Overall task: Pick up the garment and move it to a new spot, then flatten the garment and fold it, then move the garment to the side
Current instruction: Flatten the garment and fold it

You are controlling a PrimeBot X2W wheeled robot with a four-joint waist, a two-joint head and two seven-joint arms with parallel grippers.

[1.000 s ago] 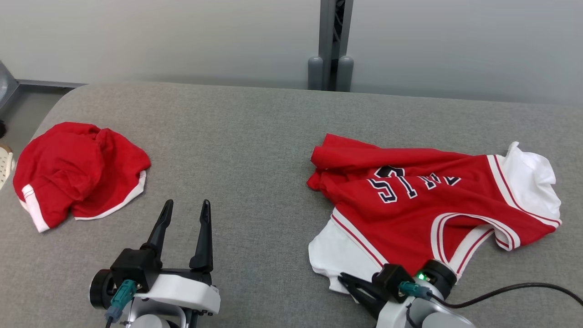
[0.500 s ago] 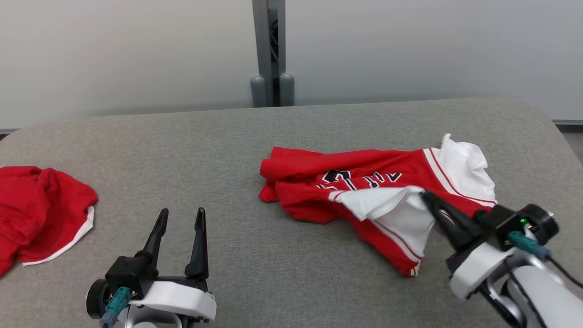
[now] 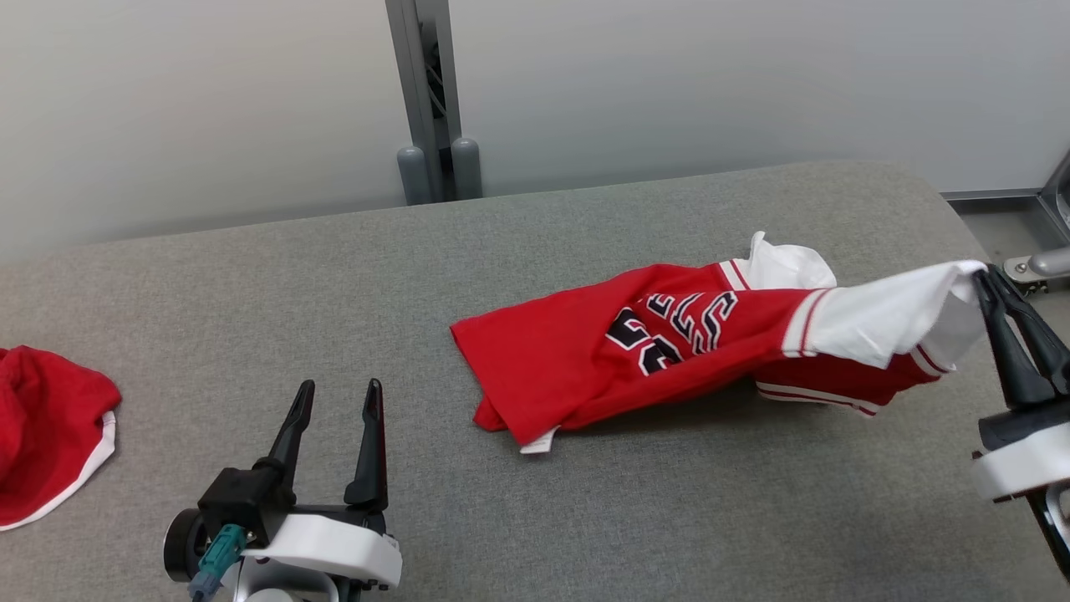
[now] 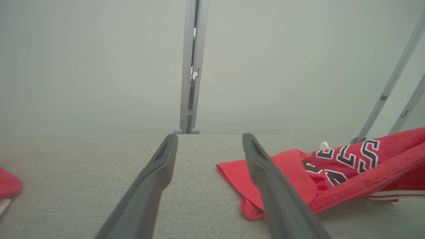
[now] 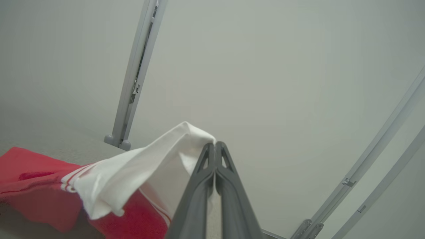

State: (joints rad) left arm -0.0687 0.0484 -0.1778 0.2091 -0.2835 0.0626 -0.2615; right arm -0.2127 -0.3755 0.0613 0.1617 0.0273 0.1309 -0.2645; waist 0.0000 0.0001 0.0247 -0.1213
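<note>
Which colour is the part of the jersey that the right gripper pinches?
White; the rest of the jersey is red. The right wrist view shows it best.

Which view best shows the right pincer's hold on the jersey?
Right wrist view: the right pincer is shut on the jersey at its white sleeve, close up. Head view shows that hold small, near the frame's edge; the left wrist view catches the jersey's red body.
</note>
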